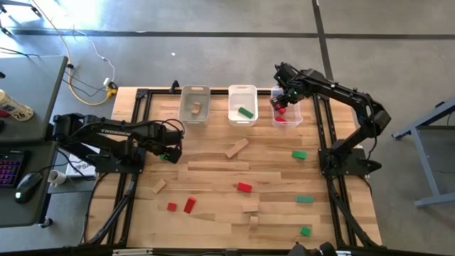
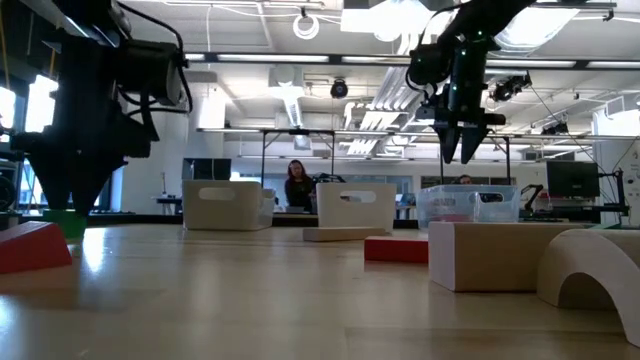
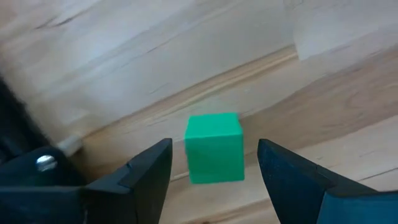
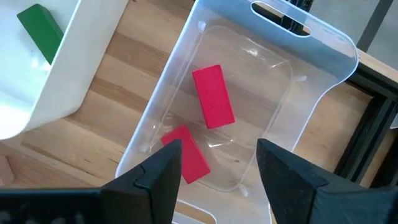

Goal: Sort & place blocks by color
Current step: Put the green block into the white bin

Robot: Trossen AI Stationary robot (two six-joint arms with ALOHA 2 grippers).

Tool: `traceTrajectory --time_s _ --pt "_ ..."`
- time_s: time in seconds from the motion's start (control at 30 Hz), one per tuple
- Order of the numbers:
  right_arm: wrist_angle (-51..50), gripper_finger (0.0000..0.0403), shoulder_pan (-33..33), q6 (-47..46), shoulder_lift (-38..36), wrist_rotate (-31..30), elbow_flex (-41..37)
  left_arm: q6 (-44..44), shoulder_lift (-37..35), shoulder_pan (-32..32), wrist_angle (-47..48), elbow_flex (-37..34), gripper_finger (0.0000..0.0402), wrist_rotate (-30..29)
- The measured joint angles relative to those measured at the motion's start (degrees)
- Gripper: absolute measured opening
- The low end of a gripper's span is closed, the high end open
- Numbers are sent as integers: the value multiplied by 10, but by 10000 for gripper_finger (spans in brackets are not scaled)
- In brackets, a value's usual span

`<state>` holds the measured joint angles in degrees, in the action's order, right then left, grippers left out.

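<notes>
A green cube sits on its bottom face on the wooden table near the left edge. My left gripper points down over it, open, with one finger on each side of the cube and a gap to both. My right gripper hangs open above the clear bin at the far right, nothing between its fingers. Two red blocks lie flat on that bin's floor. Loose red, green and tan blocks lie scattered over the table's near half.
Three bins stand in a row at the far edge: the left one holds a tan block, the middle one a green block. Tan planks lie mid-table, with red blocks and green blocks nearer the front.
</notes>
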<state>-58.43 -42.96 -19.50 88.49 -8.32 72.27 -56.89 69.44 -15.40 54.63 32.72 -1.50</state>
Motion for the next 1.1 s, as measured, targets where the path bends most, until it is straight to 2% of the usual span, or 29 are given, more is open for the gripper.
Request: traceTrajectory --time_s 0.23,0.53,0.83,1.1 --pt "0 193 0 -2 0 15 0 0 0 0 -25 -32 214 0" --pt "0 193 28 -25 0 21 0 51 -1 0 -67 -42 102 9" --pt "0 193 79 -62 0 13 0 105 0 -3 -197 -22 102 55" --pt "-13 193 119 -105 -1 13 0 176 0 -54 -300 36 102 67"
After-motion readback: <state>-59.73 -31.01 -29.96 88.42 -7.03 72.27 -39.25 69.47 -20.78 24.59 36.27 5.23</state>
